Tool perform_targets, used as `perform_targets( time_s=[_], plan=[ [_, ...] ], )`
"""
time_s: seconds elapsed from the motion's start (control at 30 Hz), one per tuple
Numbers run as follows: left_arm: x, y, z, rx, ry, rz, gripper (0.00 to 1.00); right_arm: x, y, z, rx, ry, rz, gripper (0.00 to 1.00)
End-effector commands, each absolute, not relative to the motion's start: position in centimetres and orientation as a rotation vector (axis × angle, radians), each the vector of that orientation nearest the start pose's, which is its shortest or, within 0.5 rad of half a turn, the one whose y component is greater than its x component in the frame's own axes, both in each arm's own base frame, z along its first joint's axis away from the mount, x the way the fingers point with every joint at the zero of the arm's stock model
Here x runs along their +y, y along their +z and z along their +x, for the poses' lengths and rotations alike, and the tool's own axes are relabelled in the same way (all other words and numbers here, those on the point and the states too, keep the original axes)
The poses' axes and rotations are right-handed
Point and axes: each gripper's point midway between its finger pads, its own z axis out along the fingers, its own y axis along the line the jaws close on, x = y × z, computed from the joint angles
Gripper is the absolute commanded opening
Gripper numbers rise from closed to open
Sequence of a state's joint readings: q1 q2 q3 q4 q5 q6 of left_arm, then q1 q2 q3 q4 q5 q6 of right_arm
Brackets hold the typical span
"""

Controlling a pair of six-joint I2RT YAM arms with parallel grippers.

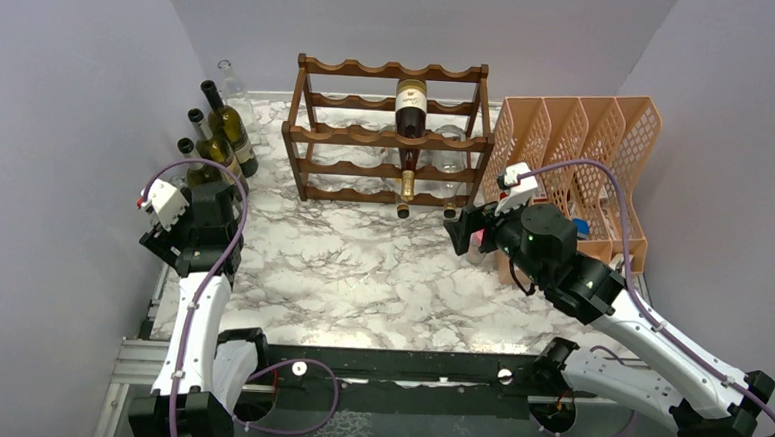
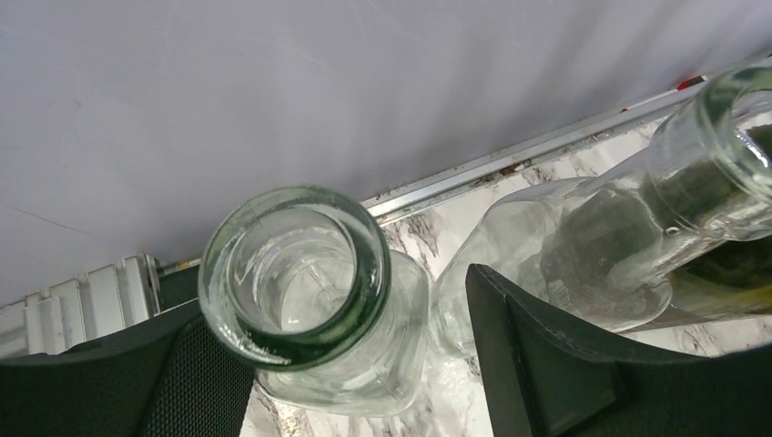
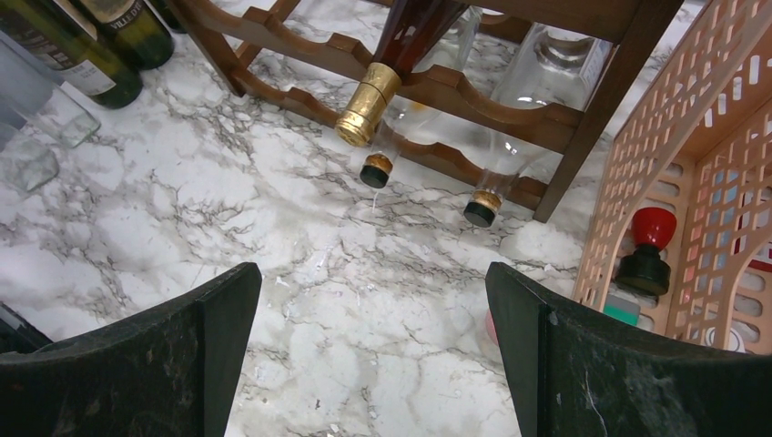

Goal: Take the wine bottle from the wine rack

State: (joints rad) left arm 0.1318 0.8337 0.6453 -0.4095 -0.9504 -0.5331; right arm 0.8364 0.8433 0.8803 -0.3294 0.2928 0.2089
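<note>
Marble-look desk boxed in by plain pale walls.
The desk (image 1: 361, 267) is white with grey veining; a soft bright patch lies on it between the left gripper (image 1: 180, 183) and the right gripper (image 1: 460, 227), nearer than both. Grey-lilac walls (image 1: 59, 111) rise close outside the left gripper, further beyond the right one and ahead of both. An aluminium rail (image 2: 510, 164) edges the wall foot ahead of the left gripper.

Little legible txt; labels on wine bottle (image 1: 411, 100) & green bottles (image 3: 91, 64) mostly too blurry.
</note>
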Motion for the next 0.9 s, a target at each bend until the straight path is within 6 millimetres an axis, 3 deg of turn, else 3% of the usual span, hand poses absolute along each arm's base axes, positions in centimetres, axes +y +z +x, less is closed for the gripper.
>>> perform_targets(
  time_s=[0.0,0.1,0.3,0.87],
  plan=[
    [16.0,19.1,21.5,1.620,0.742,-1.114,0.82,20.7,27.5,23.9,1.811,0.492,-0.380,0.96],
    [16.0,19.7,21.7,1.609,0.726,-1.112,0.84,20.8,27.6,23.9,1.809,0.494,-0.381,0.96],
    [15.6,20.9,21.8,1.606,0.684,-1.096,0.99,21.0,27.5,23.8,1.809,0.503,-0.388,0.96],
    [13.7,23.1,20.5,1.590,0.505,-1.084,0.99,21.6,27.0,24.3,1.833,0.487,-0.411,0.96]
  ],
)
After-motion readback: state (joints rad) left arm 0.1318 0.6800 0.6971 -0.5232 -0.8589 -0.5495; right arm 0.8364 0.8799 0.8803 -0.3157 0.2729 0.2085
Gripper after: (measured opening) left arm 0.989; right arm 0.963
